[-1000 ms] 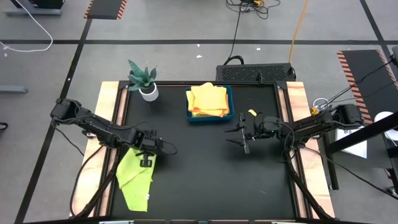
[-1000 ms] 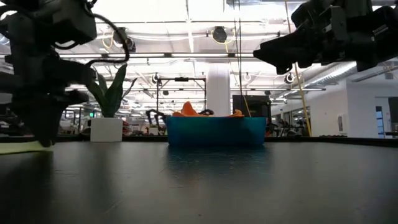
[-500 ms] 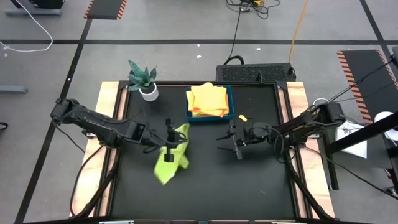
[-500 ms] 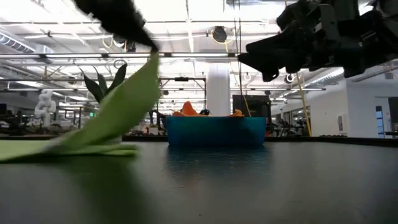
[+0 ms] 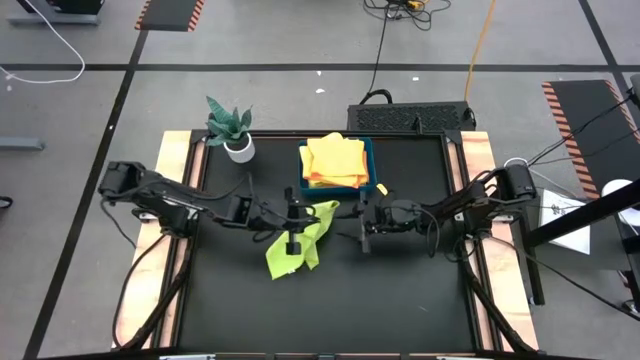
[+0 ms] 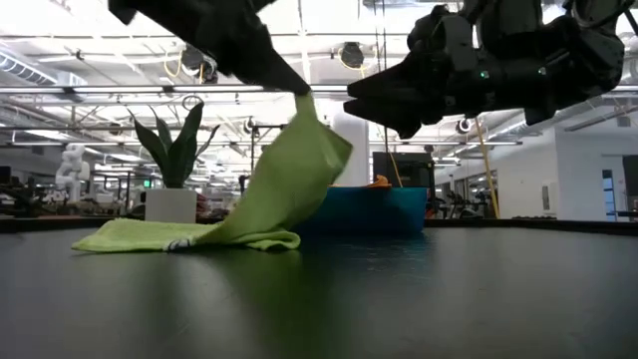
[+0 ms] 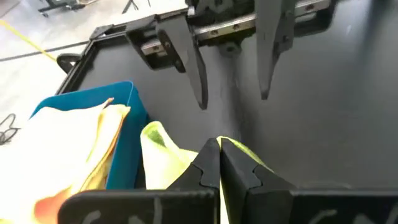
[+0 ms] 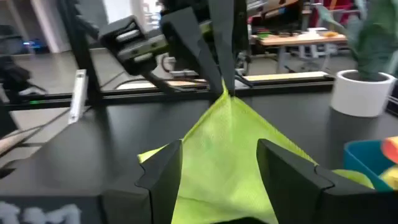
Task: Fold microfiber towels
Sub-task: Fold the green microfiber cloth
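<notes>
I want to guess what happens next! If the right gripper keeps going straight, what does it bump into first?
Probably the lime green towel, hanging right ahead of the right gripper's open fingers, pinched by the left gripper.

A black-topped table [image 5: 330, 300] carries a potted plant [image 5: 232, 128] at far left, a blue tray [image 5: 337, 186] at far centre, and a lime green towel [image 5: 295, 245] trailing mid-table.

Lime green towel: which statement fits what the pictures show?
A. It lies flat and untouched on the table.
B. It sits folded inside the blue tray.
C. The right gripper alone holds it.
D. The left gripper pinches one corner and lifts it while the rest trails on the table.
D: the left gripper is shut on a raised corner of the lime green towel, whose other end lies on the table; the right gripper stands open.
</notes>
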